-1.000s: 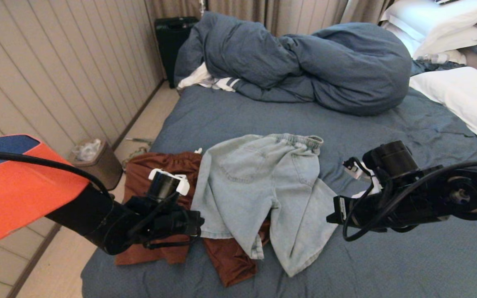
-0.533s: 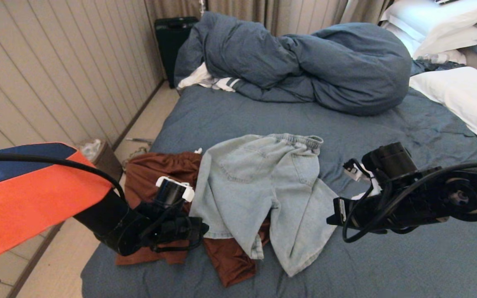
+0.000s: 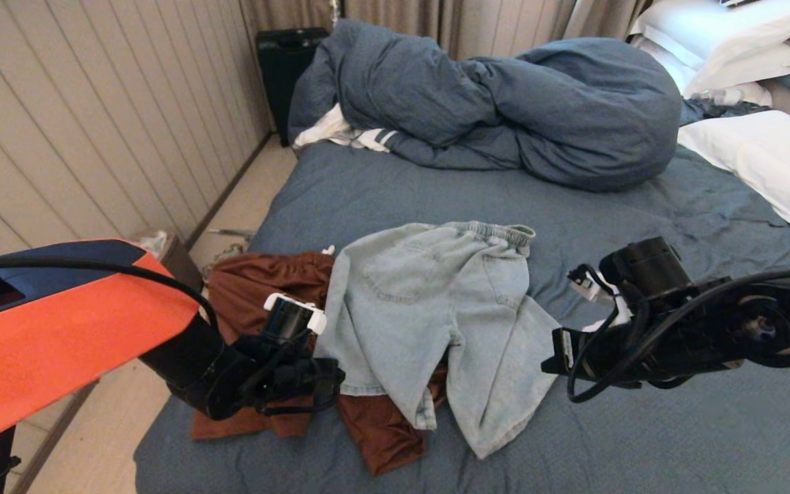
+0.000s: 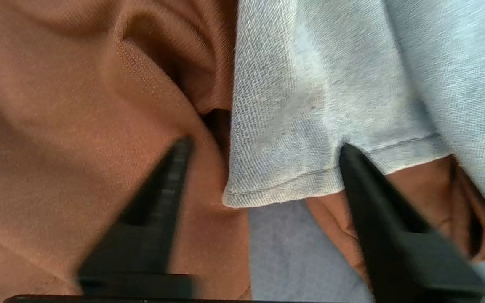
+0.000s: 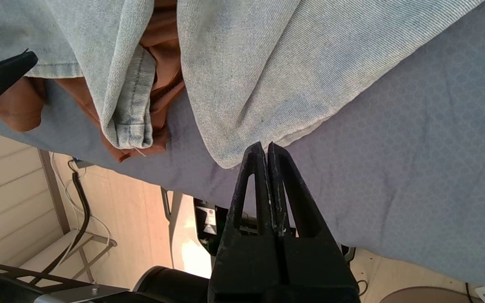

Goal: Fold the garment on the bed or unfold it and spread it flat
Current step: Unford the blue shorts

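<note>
The pale denim shorts [image 3: 429, 322] lay crumpled near the bed's [image 3: 642, 439] front edge, overlapping a rust-brown garment [image 3: 258, 288] towards the front-left corner. The left gripper [image 4: 263, 147] had its fingers released, straddling the hem corner of one denim leg. To grasp well, it would need to pinch only the denim, not the brown cloth beneath. The right gripper [image 5: 266, 147], fingers clenched on nothing, hovered by the other leg's hem.

Black suitcase [image 3: 284, 65], bin [image 3: 165, 248] bedside
</note>
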